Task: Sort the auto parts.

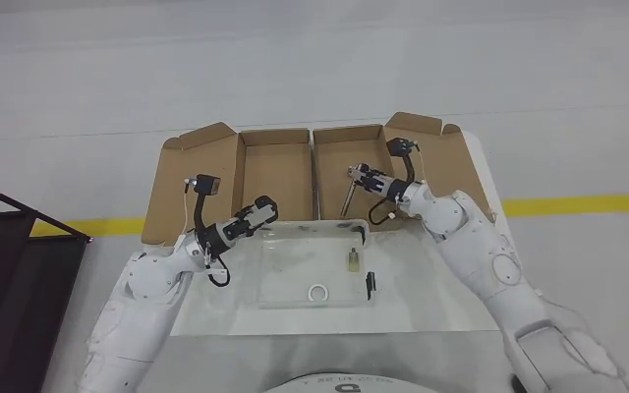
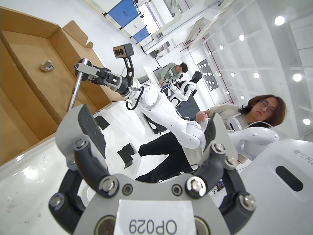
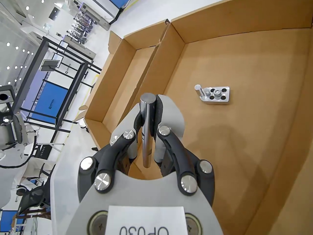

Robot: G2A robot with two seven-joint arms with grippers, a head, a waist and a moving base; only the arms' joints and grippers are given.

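My right gripper [image 3: 149, 108] is shut on a slim metal rod [image 3: 146, 135], held above the floor of the right cardboard box [image 3: 244, 147]. From above, that gripper [image 1: 356, 175] is over the middle of the box, and the rod [image 1: 345, 201] hangs slanting down from it. A small metal bracket [image 3: 215, 95] with a peg lies on the box floor beyond. My left gripper [image 2: 149, 128] is open with nothing in it, above the clear tray's [image 1: 295, 305] far left corner [image 1: 267, 207]. The left wrist view shows the rod [image 2: 74, 91] too.
A second cardboard box [image 1: 275, 182], with its flaps open, stands left of the first. In the tray lie a small pale part [image 1: 351, 259] and a white ring [image 1: 317, 292]. A black part [image 1: 370, 285] sits at the tray's right edge. White table surrounds the tray.
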